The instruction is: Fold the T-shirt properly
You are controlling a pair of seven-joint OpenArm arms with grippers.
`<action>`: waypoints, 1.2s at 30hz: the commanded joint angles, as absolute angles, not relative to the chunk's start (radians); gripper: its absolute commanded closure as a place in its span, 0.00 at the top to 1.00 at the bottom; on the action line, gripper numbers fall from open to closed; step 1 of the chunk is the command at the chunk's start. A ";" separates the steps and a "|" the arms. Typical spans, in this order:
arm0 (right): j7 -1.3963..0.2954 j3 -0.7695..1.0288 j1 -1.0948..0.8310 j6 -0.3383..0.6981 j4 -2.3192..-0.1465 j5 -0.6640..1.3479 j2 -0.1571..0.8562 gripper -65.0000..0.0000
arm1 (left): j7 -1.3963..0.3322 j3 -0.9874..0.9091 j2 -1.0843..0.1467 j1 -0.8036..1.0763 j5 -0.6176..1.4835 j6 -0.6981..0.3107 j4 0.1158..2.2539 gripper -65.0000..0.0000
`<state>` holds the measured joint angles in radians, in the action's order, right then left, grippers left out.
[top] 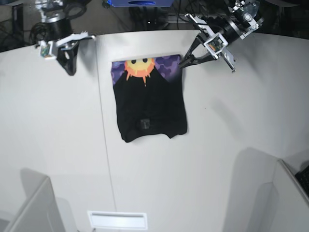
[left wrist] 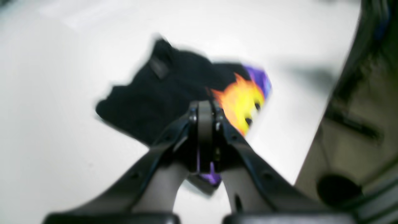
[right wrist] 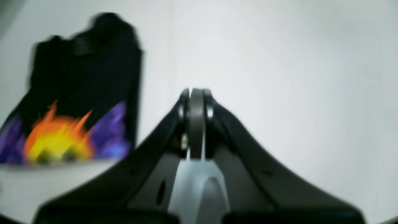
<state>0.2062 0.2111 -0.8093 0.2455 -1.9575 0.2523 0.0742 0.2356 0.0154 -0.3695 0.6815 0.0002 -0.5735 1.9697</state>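
White table [top: 231,125] is carrying the load; a thin seam is running down its left part. The T-shirt [top: 150,104] is lying flat on it, folded into a black rectangle, sun-face print on purple showing along the far edge. Small label patch is sitting near the near edge.

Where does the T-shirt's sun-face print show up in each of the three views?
Left wrist: sun print right of centre, just beyond the shut left gripper.
Right wrist: sun print at lower left, well left of the right gripper.
Base: sun print at top centre, on the shirt's far edge.
Shared landmark: the purple camouflage beside the sun.
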 commanded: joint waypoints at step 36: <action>0.881 0.073 -0.644 0.285 -0.412 0.116 0.067 0.00 | 1.198 0.024 -0.186 0.430 -0.186 -0.329 0.104 0.00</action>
<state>0.8700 0.0711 -0.6205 0.2832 -0.4072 0.1158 0.0620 1.1790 0.0246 -0.1829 0.4065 -0.1818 -0.3237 0.1051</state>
